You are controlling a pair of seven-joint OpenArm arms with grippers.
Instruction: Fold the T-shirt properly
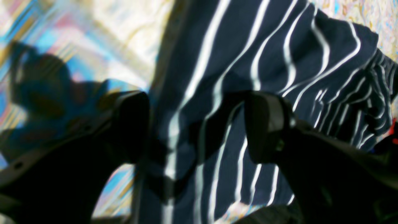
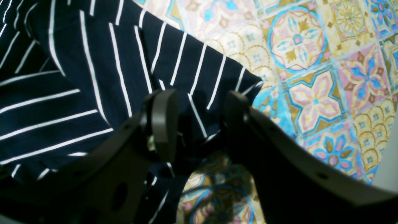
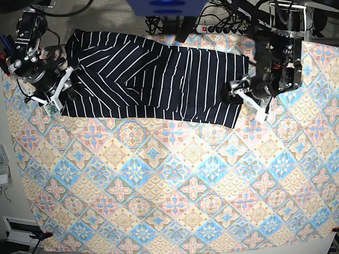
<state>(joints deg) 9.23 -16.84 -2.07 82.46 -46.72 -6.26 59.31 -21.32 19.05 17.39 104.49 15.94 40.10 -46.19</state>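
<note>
The T-shirt (image 3: 153,76) lies folded lengthwise at the cloth's (image 3: 175,201) twelve o'clock edge. The left gripper (image 1: 197,124) stands spread wide over the hem end at three o'clock, pinching nothing, while the right gripper (image 2: 197,119) sits part-spread astride a shirt corner at nine o'clock; whether it grips cannot be told. Risk, as judged: that corner could drag and undo the fold if it snags on a lifting jaw.

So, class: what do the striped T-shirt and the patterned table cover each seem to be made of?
T-shirt: soft matte knit cloth, probably cotton jersey; it wrinkles and drapes in loose folds, and its white stripes bend with them.
Table cover: thin printed sheet, perhaps fabric or vinyl; it lies flat with a faint sheen. Which one is unclear.
</note>
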